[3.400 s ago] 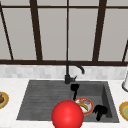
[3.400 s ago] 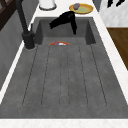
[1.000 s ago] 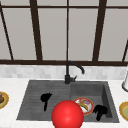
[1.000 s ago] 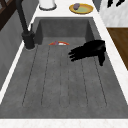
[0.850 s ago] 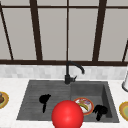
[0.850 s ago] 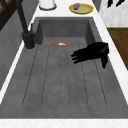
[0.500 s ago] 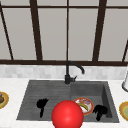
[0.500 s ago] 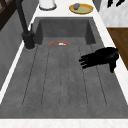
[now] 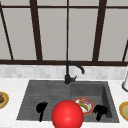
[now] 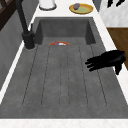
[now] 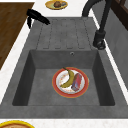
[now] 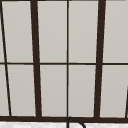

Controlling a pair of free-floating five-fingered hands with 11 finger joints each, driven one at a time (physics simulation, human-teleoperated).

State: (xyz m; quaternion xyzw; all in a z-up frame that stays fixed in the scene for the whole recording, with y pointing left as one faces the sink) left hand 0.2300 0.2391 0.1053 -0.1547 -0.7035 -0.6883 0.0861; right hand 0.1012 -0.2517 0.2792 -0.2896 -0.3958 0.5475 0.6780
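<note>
Over the sink's front edge, the left hand hovered with fingers loosely apart, holding nothing, the plate sat untouched in the basin, and the right hand hung nearby, its fingers impossible to make out.

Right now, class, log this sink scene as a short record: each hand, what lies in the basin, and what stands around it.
left hand: open, over the ribbed draining board, touching nothing
right hand: hangs back, short of the sink
basin: red-rimmed plate holding a yellow banana and a red packet
front: red ball
back: black tap
</note>
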